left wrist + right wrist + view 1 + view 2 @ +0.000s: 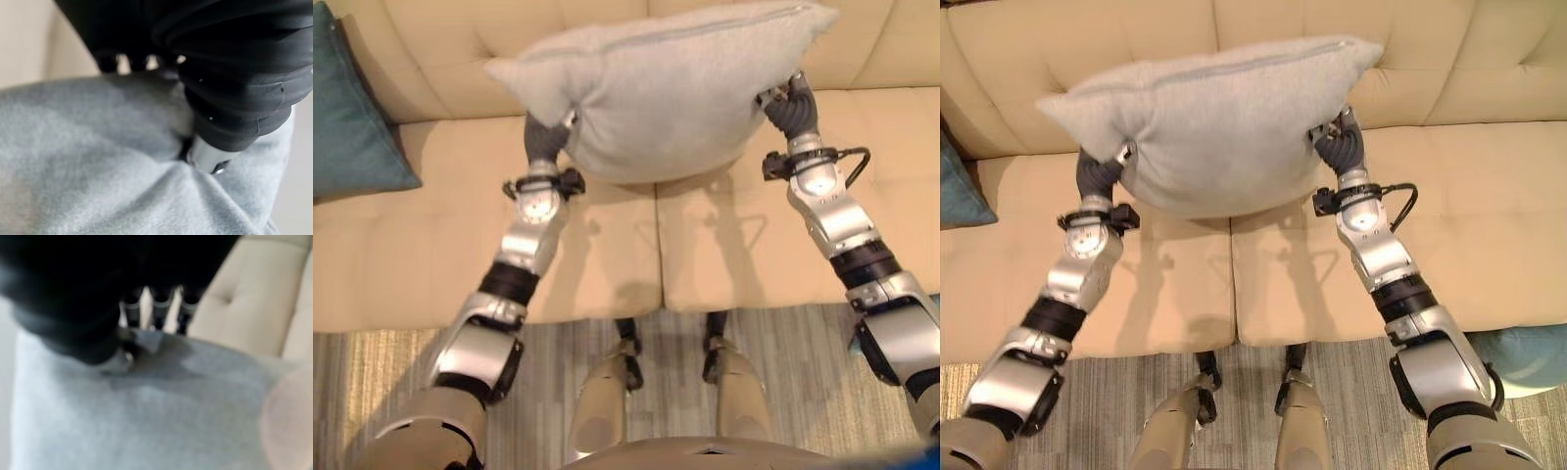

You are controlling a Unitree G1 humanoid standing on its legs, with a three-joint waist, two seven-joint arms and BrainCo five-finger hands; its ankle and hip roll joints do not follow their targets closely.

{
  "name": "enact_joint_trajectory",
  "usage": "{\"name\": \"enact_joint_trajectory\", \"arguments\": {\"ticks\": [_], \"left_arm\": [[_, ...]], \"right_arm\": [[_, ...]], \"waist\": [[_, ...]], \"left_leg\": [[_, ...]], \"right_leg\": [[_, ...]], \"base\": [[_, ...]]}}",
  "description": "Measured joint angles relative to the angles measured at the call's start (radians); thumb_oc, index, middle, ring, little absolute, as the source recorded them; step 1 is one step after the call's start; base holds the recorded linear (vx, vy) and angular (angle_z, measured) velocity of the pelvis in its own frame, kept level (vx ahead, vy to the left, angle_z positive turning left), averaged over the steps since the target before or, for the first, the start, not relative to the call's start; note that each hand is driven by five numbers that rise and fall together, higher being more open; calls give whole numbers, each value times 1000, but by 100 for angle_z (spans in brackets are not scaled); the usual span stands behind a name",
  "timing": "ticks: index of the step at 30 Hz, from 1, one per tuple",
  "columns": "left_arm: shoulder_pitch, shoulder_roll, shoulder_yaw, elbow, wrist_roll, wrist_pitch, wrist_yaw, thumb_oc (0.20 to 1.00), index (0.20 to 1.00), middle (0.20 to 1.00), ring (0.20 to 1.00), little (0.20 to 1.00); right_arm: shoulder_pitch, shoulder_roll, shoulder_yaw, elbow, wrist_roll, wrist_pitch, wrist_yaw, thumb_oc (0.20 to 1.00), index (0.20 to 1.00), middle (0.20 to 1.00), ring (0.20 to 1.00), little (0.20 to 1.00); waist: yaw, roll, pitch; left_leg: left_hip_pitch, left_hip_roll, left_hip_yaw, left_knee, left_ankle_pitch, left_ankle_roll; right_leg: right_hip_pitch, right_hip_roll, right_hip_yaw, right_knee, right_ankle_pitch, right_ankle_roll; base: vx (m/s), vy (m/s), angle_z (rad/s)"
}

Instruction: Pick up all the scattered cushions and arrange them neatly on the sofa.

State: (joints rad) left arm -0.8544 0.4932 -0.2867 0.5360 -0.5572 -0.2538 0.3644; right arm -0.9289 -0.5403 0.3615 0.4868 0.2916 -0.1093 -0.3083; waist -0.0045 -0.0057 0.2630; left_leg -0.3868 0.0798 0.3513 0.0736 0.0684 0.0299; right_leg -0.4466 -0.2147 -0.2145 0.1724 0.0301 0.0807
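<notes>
I hold a large grey cushion (pixel 666 88) in the air between both hands, over the beige sofa's seat (pixel 440 245) and in front of its backrest. My left hand (pixel 548 137) grips the cushion's lower left corner. My right hand (pixel 791 106) grips its right side. In the left wrist view the thumb (pixel 210 154) presses into the grey fabric (pixel 98 171) while the fingers reach behind its edge. In the right wrist view the thumb (pixel 117 360) and fingers pinch the cushion (pixel 146 421) the same way.
A teal cushion (pixel 352 117) leans against the sofa's backrest at the far left. Another teal cushion (pixel 1528 357) lies low at the right, past the seat's front edge. A striped grey rug (pixel 391 362) covers the floor before the sofa.
</notes>
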Motion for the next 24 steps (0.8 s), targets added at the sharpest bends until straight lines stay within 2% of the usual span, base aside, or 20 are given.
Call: {"name": "enact_joint_trajectory", "arguments": {"ticks": [2,8,15,16,17,18,19,20,22,24], "left_arm": [[-87,12,-18,37,0,-2,11,200,200,200,200,200],[-187,26,-72,80,-1,-10,16,200,200,200,200,200],[-164,-10,-76,87,-13,-11,31,200,200,200,200,200],[-155,-18,-72,86,-15,-11,33,200,200,200,200,200],[-153,-21,-73,83,-18,-11,33,200,200,200,200,200],[-147,-21,-75,80,-21,-14,34,200,200,200,200,200],[-135,-20,-75,80,-22,-14,35,200,200,200,200,200],[-136,-13,-75,78,-22,-17,35,200,200,200,200,200],[-151,-20,-77,77,-21,-23,35,200,200,200,200,200],[-148,-26,-87,78,-21,-22,35,200,200,200,200,200]], "right_arm": [[-47,-11,6,25,3,0,-13,200,200,200,200,200],[-112,-33,19,79,32,-3,-42,200,200,200,200,200],[-128,-59,62,99,39,4,-51,200,200,200,200,200],[-128,-56,65,100,38,4,-53,200,200,200,200,200],[-128,-49,65,101,38,4,-55,200,200,200,200,200],[-130,-55,64,102,38,5,-56,200,200,200,200,200],[-131,-57,71,102,38,6,-55,200,200,200,200,200],[-131,-50,75,101,38,5,-55,200,200,200,200,200],[-129,-58,71,101,37,5,-56,200,200,200,200,200],[-130,-58,65,103,37,4,-57,200,200,200,200,200]], "waist": [[2,0,0],[-2,0,0],[-4,-1,1],[-7,-10,6],[-11,-30,16],[-9,-46,24],[0,-18,20],[4,-14,23],[-34,-19,28],[-33,-20,28]], "left_leg": [[-17,-2,-10,-4,3,0],[-65,-13,-33,-4,4,2],[-105,-15,-35,4,4,2],[-144,-13,-41,75,2,2],[-216,-15,-54,187,-27,6],[-230,-25,-71,151,-18,2],[-195,-2,-90,-50,159,-5],[-181,17,-90,-63,171,6],[-189,-18,-112,-74,172,10],[-190,-37,-113,-74,172,10]], "right_leg": [[-9,-1,-9,-7,1,2],[-40,-10,-18,-25,5,7],[-68,-10,-17,-52,12,7],[-65,-18,-13,-57,23,0],[-64,-36,-5,-59,28,0],[-64,-44,8,-61,29,1],[-62,-10,11,-56,19,15],[-60,2,18,-49,6,29],[-67,-29,9,-37,-2,48],[-70,-46,10,-34,-6,60]], "base": [[-4,-5,15],[-2,-1,6],[0,-1,0],[8,-15,11],[6,-17,11],[-12,-12,-20],[-27,-13,-51],[-25,-11,-37],[-23,-13,20],[-34,-39,17]]}}
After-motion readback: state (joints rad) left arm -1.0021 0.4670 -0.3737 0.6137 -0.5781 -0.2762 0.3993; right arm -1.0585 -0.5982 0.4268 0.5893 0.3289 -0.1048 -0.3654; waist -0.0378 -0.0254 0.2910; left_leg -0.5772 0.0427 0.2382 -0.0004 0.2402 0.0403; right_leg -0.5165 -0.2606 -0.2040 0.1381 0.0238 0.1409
